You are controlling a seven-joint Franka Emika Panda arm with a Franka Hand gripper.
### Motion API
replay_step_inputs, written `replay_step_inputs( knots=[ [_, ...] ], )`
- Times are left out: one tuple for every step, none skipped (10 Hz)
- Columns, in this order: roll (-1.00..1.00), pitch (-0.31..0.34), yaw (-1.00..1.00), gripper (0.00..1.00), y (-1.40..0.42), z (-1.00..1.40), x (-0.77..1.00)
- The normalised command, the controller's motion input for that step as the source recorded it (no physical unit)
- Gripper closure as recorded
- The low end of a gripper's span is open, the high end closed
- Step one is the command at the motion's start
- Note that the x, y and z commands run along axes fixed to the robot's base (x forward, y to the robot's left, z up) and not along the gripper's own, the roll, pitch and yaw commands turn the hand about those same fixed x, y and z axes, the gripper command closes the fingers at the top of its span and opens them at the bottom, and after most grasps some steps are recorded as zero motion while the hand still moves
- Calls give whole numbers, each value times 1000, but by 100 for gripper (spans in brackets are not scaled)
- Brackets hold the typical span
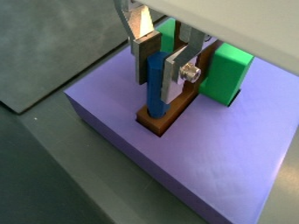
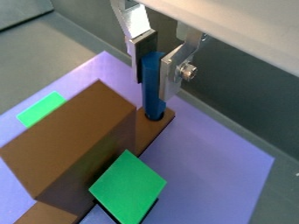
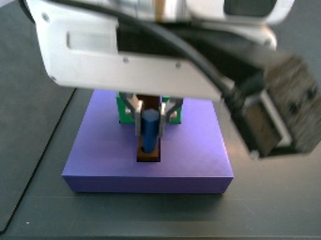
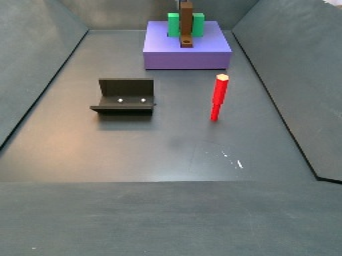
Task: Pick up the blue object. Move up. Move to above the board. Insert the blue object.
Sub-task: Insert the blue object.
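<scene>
The blue object (image 1: 153,94) is a slim blue peg standing upright, its lower end in the round hole at the end of the brown board (image 1: 167,118). The board lies on the purple slab (image 1: 222,166). My gripper (image 1: 159,79) is straight above the hole, with its silver fingers closed on the peg's upper half from both sides. The other wrist picture shows the same: gripper (image 2: 156,79), peg (image 2: 152,98), board (image 2: 149,133). In a side view the peg (image 3: 148,128) stands in the board (image 3: 150,153), and the fingers show below the arm's body.
Green blocks (image 1: 228,74) (image 2: 128,185) flank the board on the slab. A thin red stick (image 4: 219,97) stands on the grey floor to the right. The fixture (image 4: 124,97) stands to the left. The slab (image 4: 187,50) is at the far end, near the walls.
</scene>
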Motion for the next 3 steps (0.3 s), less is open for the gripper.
replay_step_inputs(
  knots=[
    [174, 0, -86, 100, -43, -654, 117],
    [71, 0, -29, 100, 0, -326, 0],
    [0, 0, 0, 100, 0, 0, 0]
  ],
)
